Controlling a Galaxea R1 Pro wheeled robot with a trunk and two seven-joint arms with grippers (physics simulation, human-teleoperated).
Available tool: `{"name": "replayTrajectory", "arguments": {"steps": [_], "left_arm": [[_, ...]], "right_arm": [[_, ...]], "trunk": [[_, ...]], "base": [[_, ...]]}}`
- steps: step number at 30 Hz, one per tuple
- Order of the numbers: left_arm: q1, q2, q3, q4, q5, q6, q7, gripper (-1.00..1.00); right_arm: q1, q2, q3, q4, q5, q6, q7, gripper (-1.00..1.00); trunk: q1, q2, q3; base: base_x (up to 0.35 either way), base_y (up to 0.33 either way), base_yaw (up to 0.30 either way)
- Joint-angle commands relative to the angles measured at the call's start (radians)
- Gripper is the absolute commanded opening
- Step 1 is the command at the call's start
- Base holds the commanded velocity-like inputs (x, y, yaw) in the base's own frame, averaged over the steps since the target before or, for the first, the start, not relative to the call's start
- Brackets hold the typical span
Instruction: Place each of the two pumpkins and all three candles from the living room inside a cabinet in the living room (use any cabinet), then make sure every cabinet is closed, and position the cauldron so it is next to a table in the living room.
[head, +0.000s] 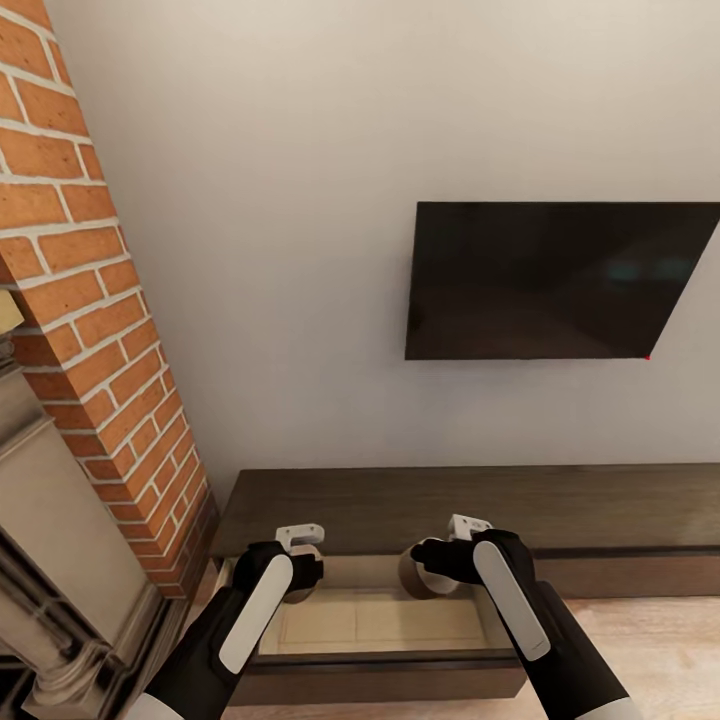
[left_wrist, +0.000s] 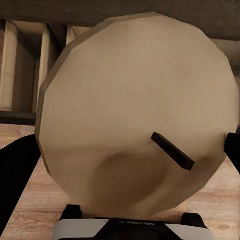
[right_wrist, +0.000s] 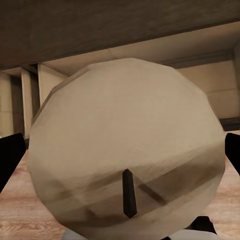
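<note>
You held a short brownish-grey cylindrical candle (left_wrist: 135, 115) clamped in your left gripper (head: 300, 565) and another such candle (right_wrist: 127, 150) in your right gripper (head: 440, 560), both above the pale pulled-out drawer (head: 380, 620) of the long dark-brown wooden cabinet (head: 500, 505), below the black wall-mounted television (head: 555, 280).

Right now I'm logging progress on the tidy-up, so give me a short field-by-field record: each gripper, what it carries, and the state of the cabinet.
left gripper: shut on a short brownish-grey cylindrical candle, wick end facing its wrist camera
right gripper: shut on a second candle of the same kind
cabinet: long low dark-brown wooden media unit under a black wall-mounted screen
drawer: pale-lined pull-out compartment open, beneath both grippers
drawer contents: none visible
left of cabinet: red brick column
</note>
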Motion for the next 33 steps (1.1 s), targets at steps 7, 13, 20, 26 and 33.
{"name": "replayTrajectory", "arguments": {"steps": [7, 13, 20, 26, 33], "left_arm": [[-0.001, -0.001, 0.0, -0.006, 0.011, -0.002, 0.01, -1.0], [-0.001, 0.0, -0.001, -0.001, 0.04, -0.009, 0.009, -1.0], [-0.001, 0.001, 0.002, 0.005, 0.045, -0.037, -0.107, -1.0], [-0.001, 0.002, 0.004, 0.023, 0.037, -0.052, -0.145, -1.0], [-0.001, 0.002, 0.003, 0.026, 0.031, -0.084, -0.143, -1.0]], "right_arm": [[-0.001, 0.021, 0.013, 0.0, -0.009, 0.002, -0.007, -1.0], [-0.001, 0.029, 0.029, 0.003, -0.008, 0.001, -0.008, -1.0], [-0.001, 0.061, 0.033, 0.024, -0.007, -0.024, -0.008, -1.0], [-0.018, 0.068, 0.089, 0.037, -0.005, -0.061, -0.013, -1.0], [-0.077, 0.07, 0.104, 0.035, -0.014, -0.055, -0.176, -1.0]], "trunk": [[0.016, -0.03, -0.015], [0.039, -0.072, -0.034], [0.066, -0.121, -0.056], [0.089, -0.163, -0.074], [0.116, -0.212, -0.096]], "base": [[0.0, 0.0, 0.0], [0.0, 0.0, 0.0], [0.0, 0.0, 0.0], [0.0, 0.0, 0.0], [0.0, 0.0, 0.0]]}}
